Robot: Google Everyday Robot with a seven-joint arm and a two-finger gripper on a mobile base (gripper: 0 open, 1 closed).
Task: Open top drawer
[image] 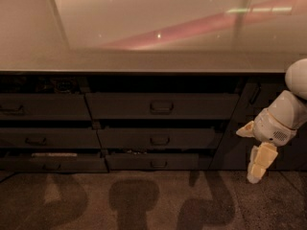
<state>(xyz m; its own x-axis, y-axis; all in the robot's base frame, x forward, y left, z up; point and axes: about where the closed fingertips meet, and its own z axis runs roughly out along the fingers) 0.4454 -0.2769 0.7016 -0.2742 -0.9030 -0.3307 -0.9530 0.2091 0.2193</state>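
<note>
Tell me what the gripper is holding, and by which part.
Nothing. The gripper hangs at the right, apart from the top drawer and its handle.

Dark grey top drawer; cream hand low right

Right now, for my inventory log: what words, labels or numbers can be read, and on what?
None can be read. The top drawer, counter and gripper, which hangs low at the right, show no text.
A pale strip in the bottom left drawer is too blurred to tell.
</note>
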